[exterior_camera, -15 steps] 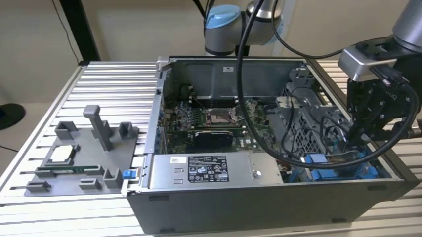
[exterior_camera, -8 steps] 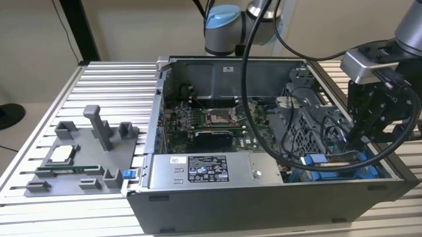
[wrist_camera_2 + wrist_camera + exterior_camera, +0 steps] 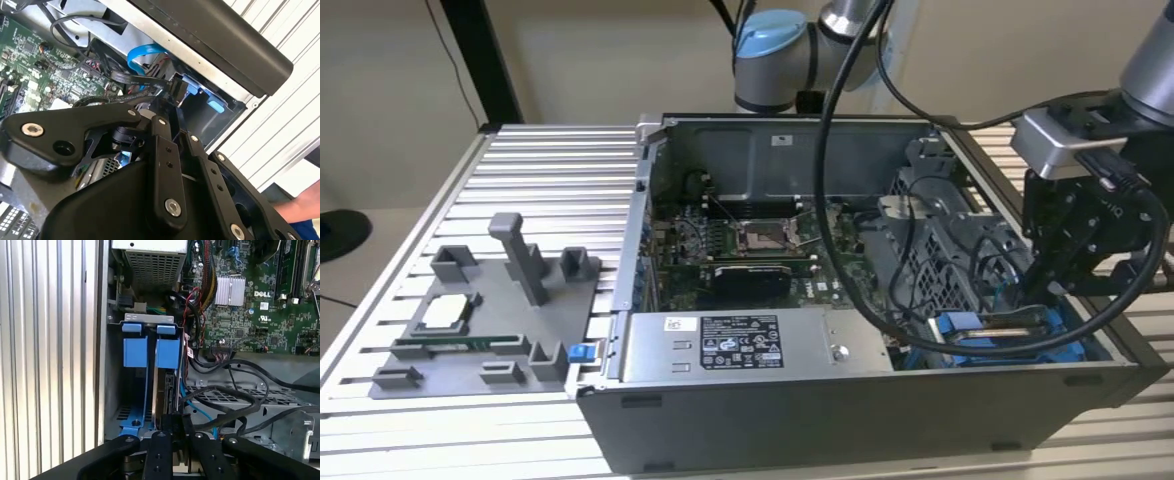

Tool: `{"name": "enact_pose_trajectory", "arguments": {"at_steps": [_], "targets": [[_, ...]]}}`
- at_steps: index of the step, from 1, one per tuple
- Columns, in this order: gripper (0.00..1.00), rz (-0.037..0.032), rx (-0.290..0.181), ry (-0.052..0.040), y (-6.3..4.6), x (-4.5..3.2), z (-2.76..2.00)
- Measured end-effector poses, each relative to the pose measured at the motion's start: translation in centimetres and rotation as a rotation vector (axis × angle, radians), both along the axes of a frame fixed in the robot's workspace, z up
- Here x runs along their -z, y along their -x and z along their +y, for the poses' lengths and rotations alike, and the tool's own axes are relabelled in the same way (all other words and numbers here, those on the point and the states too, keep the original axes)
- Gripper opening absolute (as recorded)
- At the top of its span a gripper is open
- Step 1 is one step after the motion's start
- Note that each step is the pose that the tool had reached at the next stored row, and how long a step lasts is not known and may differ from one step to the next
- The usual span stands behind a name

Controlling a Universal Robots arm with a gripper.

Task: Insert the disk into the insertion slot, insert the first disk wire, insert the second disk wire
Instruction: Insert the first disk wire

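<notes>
Blue plastic rails mark the insertion slot [image 3: 134,425], which is set in the corner of the open computer case [image 3: 854,410] towards the exterior view's right, just beside the power-supply box [image 3: 734,345]. The disk [image 3: 167,387] is stood on edge inside that slot, with its blue carrier tab level with the neighbouring rail's tab. The gripper [image 3: 176,432] is lowered into the case at the disk's end, and its fingers are drawn narrowly together on a black connector [image 3: 175,421]. The connector is held close at the disk's edge, but whether it is plugged in cannot be told. In the second wrist view the connector [image 3: 179,89] is shown just ahead of the gripper [image 3: 172,112], with a flat black wire [image 3: 132,79] leading from it and a blue cable [image 3: 142,55] curved behind. A grey fixture [image 3: 480,320] is set on the slatted table [image 3: 547,170], apart from the case.
</notes>
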State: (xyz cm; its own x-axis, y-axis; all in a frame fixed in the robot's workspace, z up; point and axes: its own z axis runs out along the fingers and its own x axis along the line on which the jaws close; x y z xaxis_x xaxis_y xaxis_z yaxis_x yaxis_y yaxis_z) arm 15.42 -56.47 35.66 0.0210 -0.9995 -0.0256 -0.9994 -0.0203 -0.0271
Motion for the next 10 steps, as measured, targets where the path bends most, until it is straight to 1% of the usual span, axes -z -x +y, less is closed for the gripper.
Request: {"name": "enact_pose_trajectory", "arguments": {"at_steps": [5,10], "targets": [[0.00,0.0009,0.024,-0.0040,-0.02,0.52,-0.02],[0.00,0.0015,0.042,-0.0054,-0.05,0.97,-0.08]]}}
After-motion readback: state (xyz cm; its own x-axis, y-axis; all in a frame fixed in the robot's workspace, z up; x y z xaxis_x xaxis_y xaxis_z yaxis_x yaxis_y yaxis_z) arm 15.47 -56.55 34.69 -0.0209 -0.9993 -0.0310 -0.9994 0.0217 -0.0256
